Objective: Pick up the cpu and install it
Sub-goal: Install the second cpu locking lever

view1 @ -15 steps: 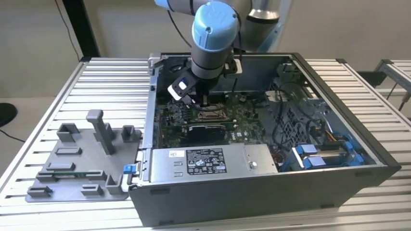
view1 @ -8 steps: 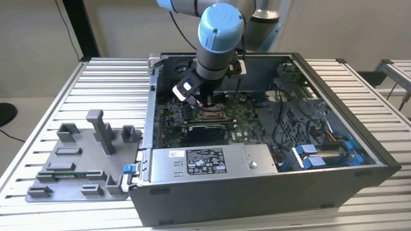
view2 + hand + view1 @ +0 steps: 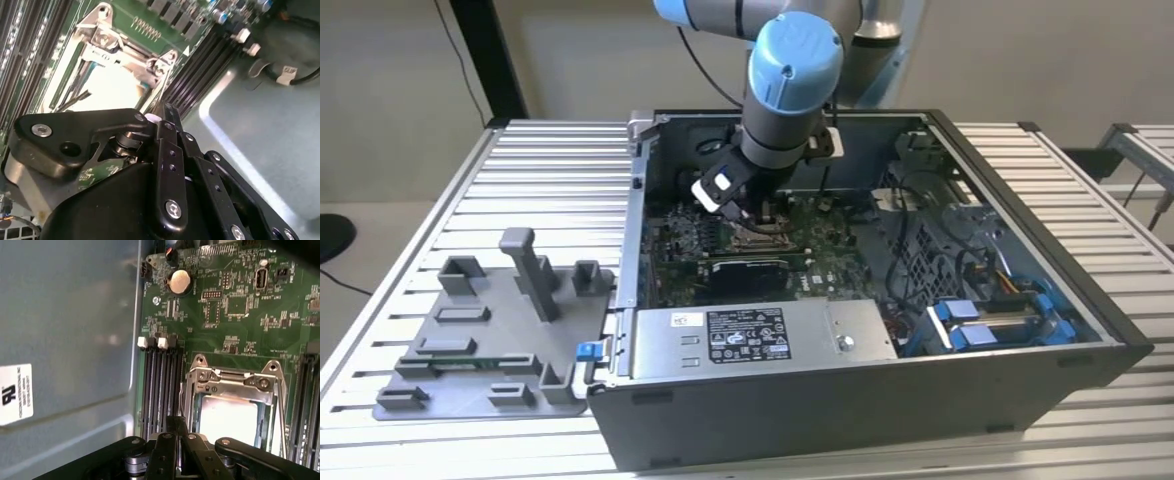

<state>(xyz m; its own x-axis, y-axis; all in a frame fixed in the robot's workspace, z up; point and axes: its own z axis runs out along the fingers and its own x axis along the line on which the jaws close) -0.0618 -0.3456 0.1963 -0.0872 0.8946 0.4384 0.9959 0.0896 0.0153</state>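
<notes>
1. gripper (image 3: 767, 222) down inside the open pc case (image 3: 1041, 375), over the motherboard (image 3: 240, 315); its tips show in both wrist views, close together, shut or nearly so.
2. cpu (image 3: 227, 420) – pale silvery square, sits in the metal socket frame (image 3: 235, 382) just beyond the gripper's linkages; near edge hidden by them. whether it's touched, can't tell.
3. white label on the case wall (image 3: 65, 315): print too blurred to read.
4. grey tray (image 3: 480, 340) well off from the gripper, outside the case.
</notes>
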